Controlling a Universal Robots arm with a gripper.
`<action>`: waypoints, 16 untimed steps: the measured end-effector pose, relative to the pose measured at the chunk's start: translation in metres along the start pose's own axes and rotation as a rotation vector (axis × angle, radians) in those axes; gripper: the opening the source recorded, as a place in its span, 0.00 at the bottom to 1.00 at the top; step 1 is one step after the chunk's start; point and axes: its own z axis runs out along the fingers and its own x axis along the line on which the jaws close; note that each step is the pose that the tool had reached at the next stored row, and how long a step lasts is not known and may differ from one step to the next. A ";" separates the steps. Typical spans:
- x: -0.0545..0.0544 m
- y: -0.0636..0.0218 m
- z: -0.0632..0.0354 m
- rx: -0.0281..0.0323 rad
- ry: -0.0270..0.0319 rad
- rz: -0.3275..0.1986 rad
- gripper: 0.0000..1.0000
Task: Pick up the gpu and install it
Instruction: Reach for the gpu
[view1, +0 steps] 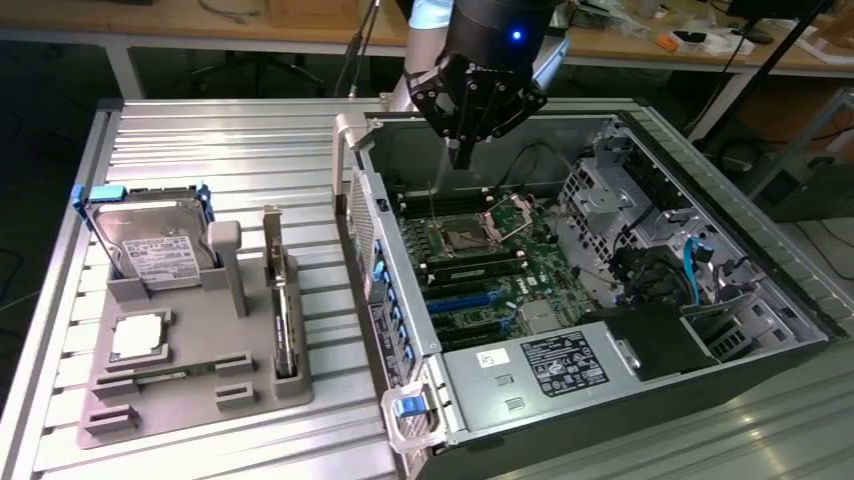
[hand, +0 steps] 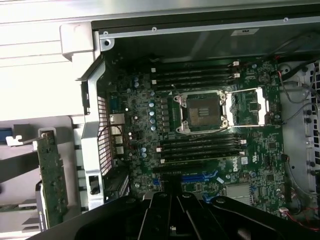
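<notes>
The gpu (view1: 279, 300) stands on edge in a slot of the grey holder (view1: 200, 400) on the table, its pale bracket end toward the far side. In the wrist view the gpu (hand: 52, 182) lies beside the case wall, outside the case. My gripper (view1: 461, 150) hangs over the far end of the open computer case (view1: 694, 150), above the motherboard (view1: 481, 260), well apart from the gpu. The fingers (hand: 165, 210) are shut together with nothing between them, pointing down at the board near the blue slot (hand: 200, 177).
The holder also carries a silver hard drive (view1: 154, 245) and a processor chip (view1: 138, 338). Inside the case are the open processor socket (hand: 202, 110), memory slots, a power supply (view1: 567, 362) and drive cages with cables at the exterior view's right.
</notes>
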 end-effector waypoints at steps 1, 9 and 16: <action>0.000 0.0000 0.0000 0.0000 0.0000 0.000 0.11; 0.002 -0.0002 0.0000 0.0000 0.0000 0.000 0.11; 0.004 -0.0004 -0.0001 -0.0001 -0.0001 0.000 0.11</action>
